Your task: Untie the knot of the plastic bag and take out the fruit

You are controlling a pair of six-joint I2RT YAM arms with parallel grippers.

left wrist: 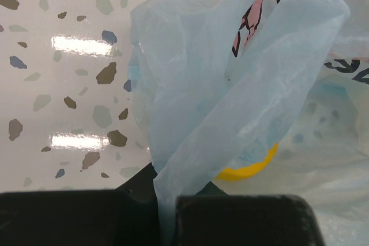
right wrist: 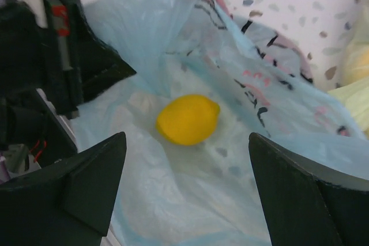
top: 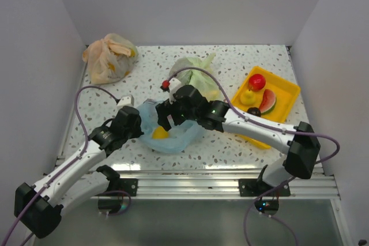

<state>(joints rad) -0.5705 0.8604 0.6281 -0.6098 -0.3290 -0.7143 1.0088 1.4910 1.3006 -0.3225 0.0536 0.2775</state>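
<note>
The light blue plastic bag (top: 179, 137) lies slack with its mouth spread open between the two arms. No knot is in view. My left gripper (left wrist: 166, 200) is shut on a fold of the bag's film (left wrist: 242, 84) at its left edge. Inside, a yellow lemon (right wrist: 187, 119) rests on the plastic, also seen as the lemon (top: 160, 133) from above. My right gripper (right wrist: 186, 139) hangs open well above it, touching nothing. More fruit sits in the yellow tray (top: 288, 93): a red apple (top: 257, 82), a pear (top: 248, 97) and a watermelon slice (top: 267, 102).
An orange bag (top: 109, 57) lies at the back left, and a pale green bag (top: 196, 73) sits just behind the right gripper. White walls close in the speckled table on three sides. A metal rail runs along the near edge.
</note>
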